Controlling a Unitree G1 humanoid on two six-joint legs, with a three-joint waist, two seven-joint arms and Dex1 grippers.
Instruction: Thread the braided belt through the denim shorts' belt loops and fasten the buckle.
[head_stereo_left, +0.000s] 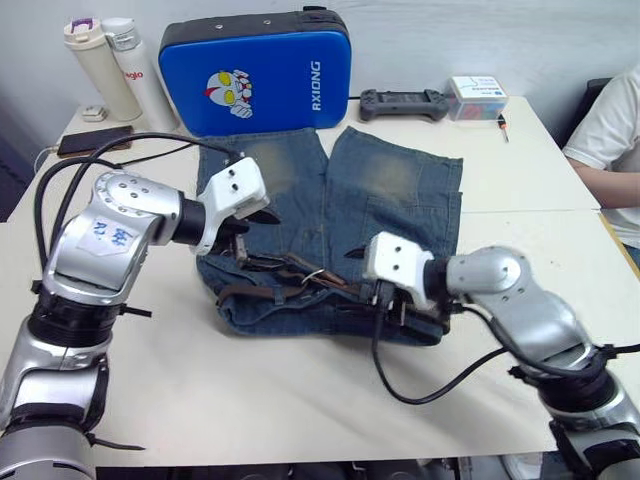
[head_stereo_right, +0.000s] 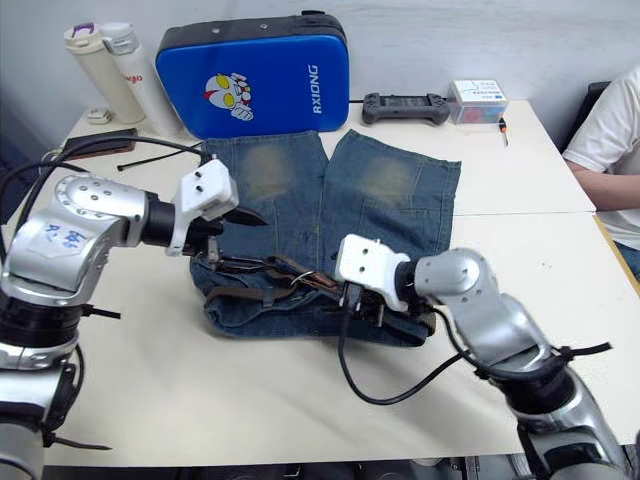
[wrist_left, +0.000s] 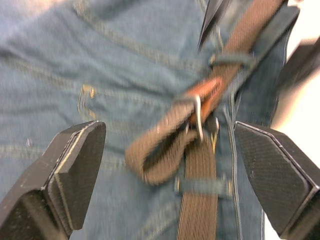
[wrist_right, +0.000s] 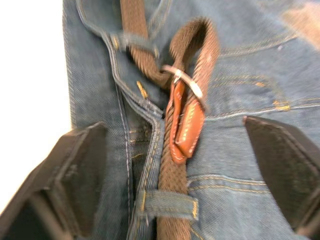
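Mid-frame, the denim shorts (head_stereo_left: 330, 215) lie flat on the white bench (head_stereo_left: 250, 400), braided belt (head_stereo_left: 290, 275) along their waistband. The left tool (head_stereo_left: 243, 238) and right tool (head_stereo_left: 372, 290) hover above the belt.

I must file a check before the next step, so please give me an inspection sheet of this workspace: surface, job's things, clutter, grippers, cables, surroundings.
Surface: white table, bare at the near edge.
Job's things: denim shorts lie flat; braided belt runs under belt loops along the waistband; buckle sits on the strap, which bulges in a loop beside it.
Clutter: blue case, two bottles, phone, game controller, small box.
Grippers: left gripper open over the buckle; right gripper open above the belt.
Cables: black cable loops from the right arm.
Surroundings: a person's sleeve at the right.
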